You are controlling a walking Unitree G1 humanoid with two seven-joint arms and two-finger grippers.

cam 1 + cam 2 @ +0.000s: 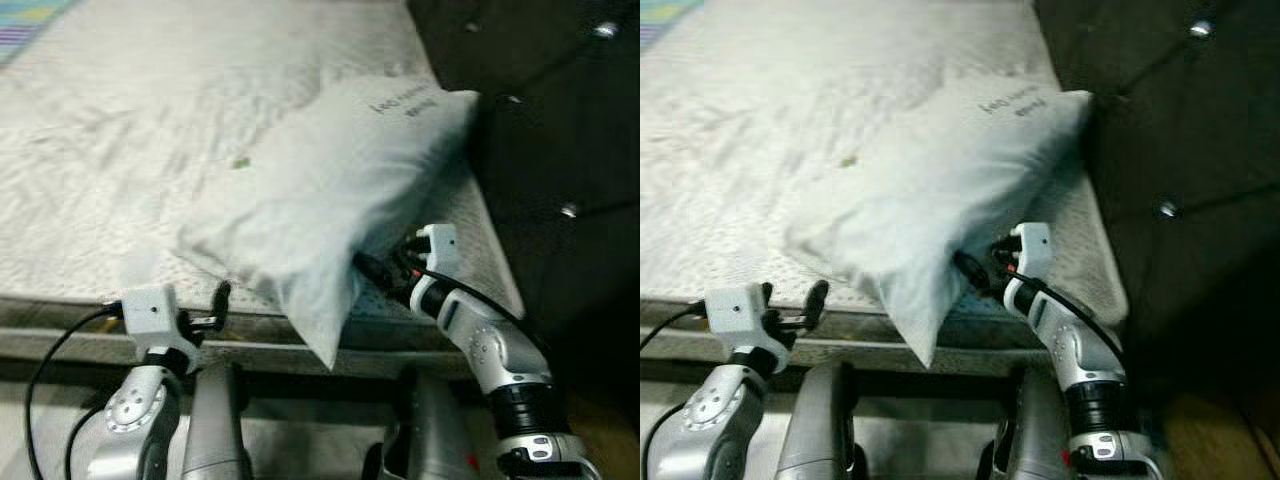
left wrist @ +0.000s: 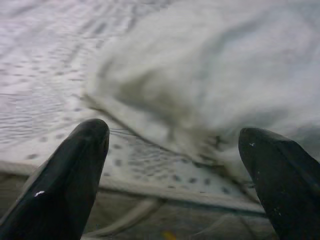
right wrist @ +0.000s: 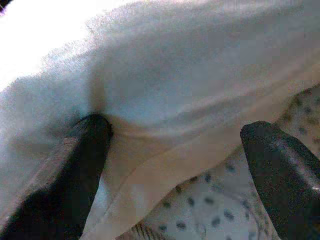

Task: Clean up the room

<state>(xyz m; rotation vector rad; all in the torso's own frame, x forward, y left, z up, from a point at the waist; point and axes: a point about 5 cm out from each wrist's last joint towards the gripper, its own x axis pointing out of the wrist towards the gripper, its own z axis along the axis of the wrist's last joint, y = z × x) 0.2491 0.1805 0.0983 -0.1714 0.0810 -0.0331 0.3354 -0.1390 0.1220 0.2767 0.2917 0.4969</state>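
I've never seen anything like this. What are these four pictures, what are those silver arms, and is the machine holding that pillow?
This is a humanoid robot tidying a bedroom. The two wide pictures come from cameras in its head, looking down at a bare patterned white mattress with a dark padded headboard at one end. A soft pale grey pillow lies on the mattress, one corner hanging over the edge. The silver arms are the robot's own, each ending in two black fingers. The two close-ups come from cameras on its wrists. The left gripper hovers open at the mattress edge, holding nothing. The right gripper is open too, one finger pressing into the pillow's side, but not clamped on it.
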